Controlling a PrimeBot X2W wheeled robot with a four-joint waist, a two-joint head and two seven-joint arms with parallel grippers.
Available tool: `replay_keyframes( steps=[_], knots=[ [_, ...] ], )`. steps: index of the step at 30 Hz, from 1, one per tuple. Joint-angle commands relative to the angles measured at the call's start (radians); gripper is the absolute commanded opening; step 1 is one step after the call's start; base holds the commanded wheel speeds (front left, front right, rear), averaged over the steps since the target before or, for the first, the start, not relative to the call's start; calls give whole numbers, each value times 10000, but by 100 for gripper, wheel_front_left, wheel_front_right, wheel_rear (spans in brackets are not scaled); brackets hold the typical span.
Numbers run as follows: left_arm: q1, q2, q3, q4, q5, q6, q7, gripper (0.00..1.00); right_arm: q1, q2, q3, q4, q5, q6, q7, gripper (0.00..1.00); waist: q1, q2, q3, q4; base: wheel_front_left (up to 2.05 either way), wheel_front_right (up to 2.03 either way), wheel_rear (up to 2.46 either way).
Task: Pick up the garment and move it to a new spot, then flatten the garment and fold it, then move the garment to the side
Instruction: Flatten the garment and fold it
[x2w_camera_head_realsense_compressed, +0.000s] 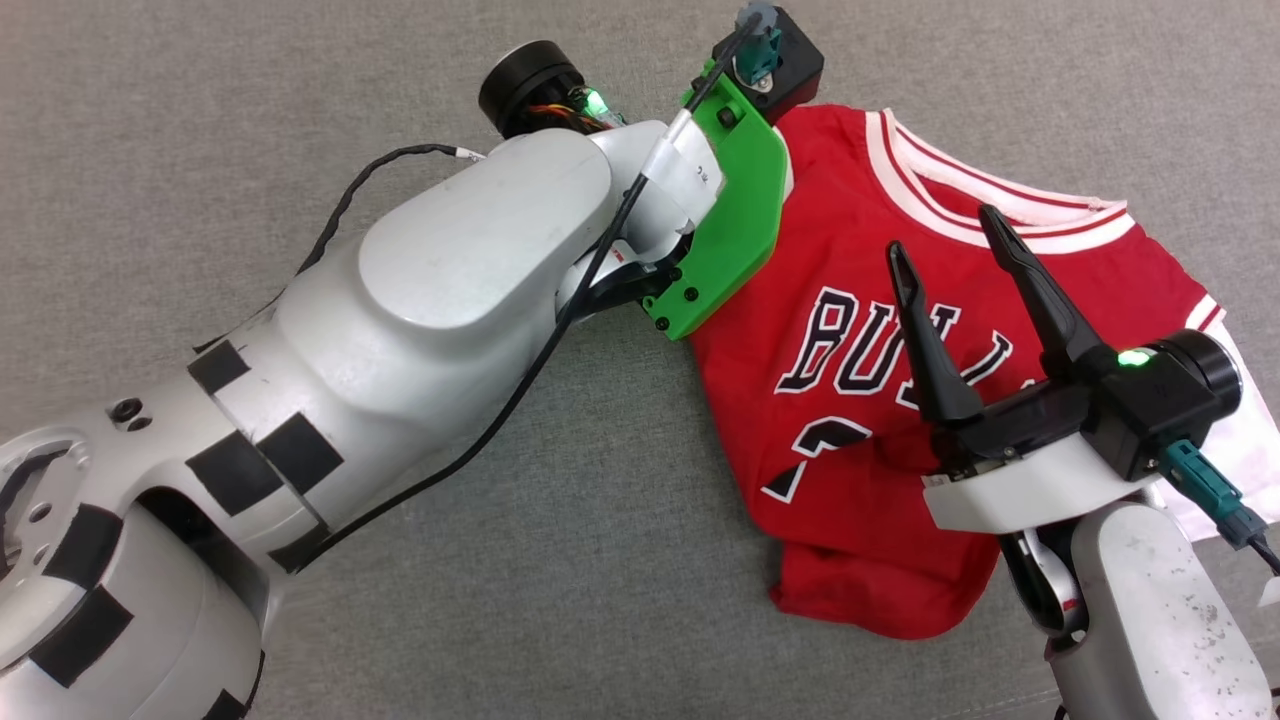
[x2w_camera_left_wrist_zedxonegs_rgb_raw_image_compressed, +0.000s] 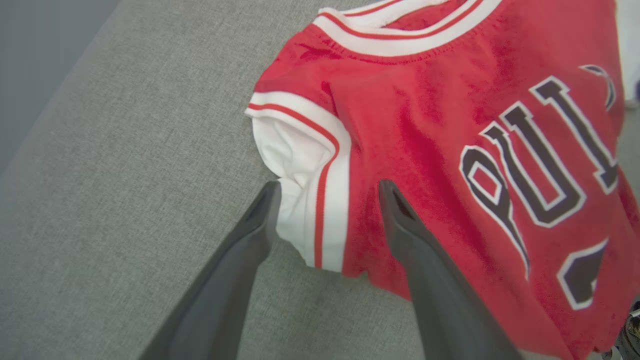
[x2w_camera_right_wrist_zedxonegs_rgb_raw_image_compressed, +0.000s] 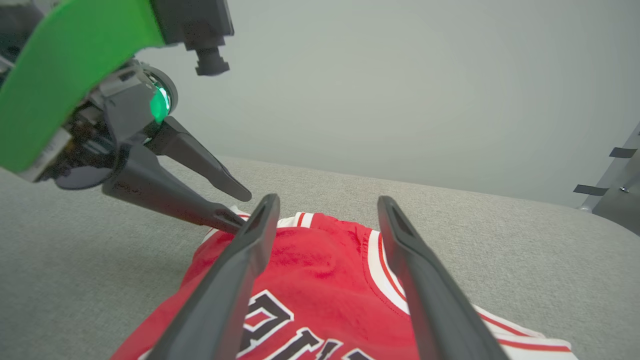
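Left gripper (x2w_camera_left_wrist_zedxonegs_rgb_raw_image_compressed: 330, 186) is spread wide open, its fingers (x2w_camera_left_wrist_zedxonegs_rgb_raw_image_compressed: 240, 260) either side of the white sleeve (x2w_camera_left_wrist_zedxonegs_rgb_raw_image_compressed: 295, 150) at the left edge of the garment (x2w_camera_head_realsense_compressed: 840, 210) (can't tell if they touch it). Right gripper (x2w_camera_head_realsense_compressed: 943, 232) is wide open too, hanging over the BULLS lettering (x2w_camera_head_realsense_compressed: 850, 345). The garment lies face up on grey fabric (x2w_camera_head_realsense_compressed: 600, 560), right of centre.

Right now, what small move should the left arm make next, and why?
Probably lower the open left fingers and close them on the white short sleeve of the red BULLS basketball jersey: they straddle that sleeve, gripping nothing.
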Motion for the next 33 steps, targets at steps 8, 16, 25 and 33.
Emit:
replay_keyframes(
  steps=[8,16,25,33],
  knots=[
    [624,-32,-516,1072,1148,-28,530,100,-414,283,147,49,-238,-6,-89,100,-1,0,777,-547,0,0,0],
    [1926,73,-523,492,2315,-28,756,13,-406,324,35,86,-351,-6,-89,100,-1,0,724,-410,0,0,0],
    [2071,-198,-525,-262,2551,-28,-1889,0,-46,110,-150,167,-443,-6,-89,100,-1,0,-213,286,0,0,0],
    [2314,436,-337,-269,2215,-29,-4864,0,820,-38,-455,224,-429,-6,-89,100,-1,0,-1468,1075,0,0,0]
  ],
)
